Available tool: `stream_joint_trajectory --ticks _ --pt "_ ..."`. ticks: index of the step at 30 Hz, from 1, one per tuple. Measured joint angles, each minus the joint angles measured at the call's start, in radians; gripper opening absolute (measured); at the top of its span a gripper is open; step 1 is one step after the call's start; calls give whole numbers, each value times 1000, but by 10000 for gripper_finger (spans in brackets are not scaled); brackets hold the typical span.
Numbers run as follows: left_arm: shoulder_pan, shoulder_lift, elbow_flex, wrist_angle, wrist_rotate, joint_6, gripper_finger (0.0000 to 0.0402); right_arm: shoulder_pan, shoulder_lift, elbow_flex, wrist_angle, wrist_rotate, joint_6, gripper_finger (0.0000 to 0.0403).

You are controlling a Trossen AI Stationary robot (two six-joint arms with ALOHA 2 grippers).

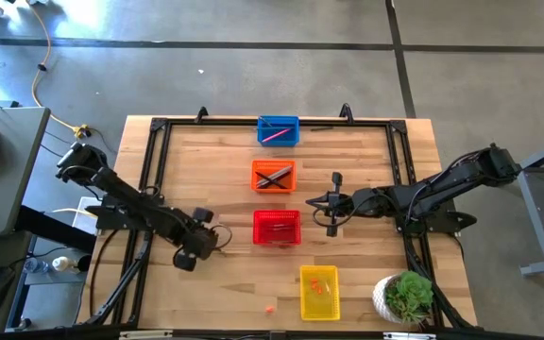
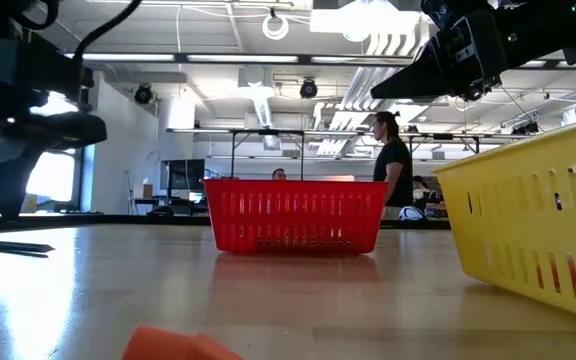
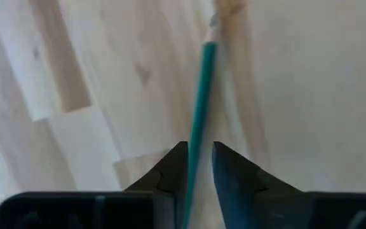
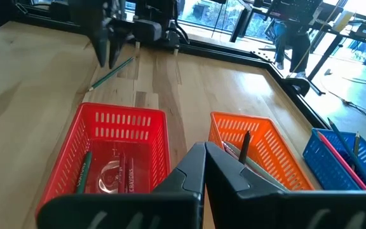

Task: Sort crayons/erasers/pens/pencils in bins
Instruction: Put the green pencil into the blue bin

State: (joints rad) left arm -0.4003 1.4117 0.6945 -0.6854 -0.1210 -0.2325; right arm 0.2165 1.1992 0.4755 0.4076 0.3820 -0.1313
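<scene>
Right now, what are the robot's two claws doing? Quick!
Left gripper: fingers slightly open above a green pencil lying on the table.
Right gripper: shut, holding nothing, hovering beside the red bin and the orange bin.

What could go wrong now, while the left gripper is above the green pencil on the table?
1. The left gripper is still above the green pencil; if it grips near one end, the long free end could swing or slip out when lifted.
2. The red basket lies close to that gripper, so a tilted pencil might hit its rim.
3. A small orange eraser lies loose near the yellow basket and could be knocked away.
</scene>
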Motion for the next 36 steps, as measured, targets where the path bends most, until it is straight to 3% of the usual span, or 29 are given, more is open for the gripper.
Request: stream_joint_trajectory --ticks 6,12,19,27,36 --pt "-25 5 0 56 -26 -4 102 0 0 0 0 0 0 0" --pt "2 62 0 65 -22 6 105 0 0 0 0 0 0 0" --pt "3 133 5 92 10 38 81 0 0 0 0 0 1 0" --pt "2 141 5 96 6 36 11 0 0 0 0 0 1 0" --pt "7 79 -5 133 -50 25 3 0 0 0 1 0 1 0"
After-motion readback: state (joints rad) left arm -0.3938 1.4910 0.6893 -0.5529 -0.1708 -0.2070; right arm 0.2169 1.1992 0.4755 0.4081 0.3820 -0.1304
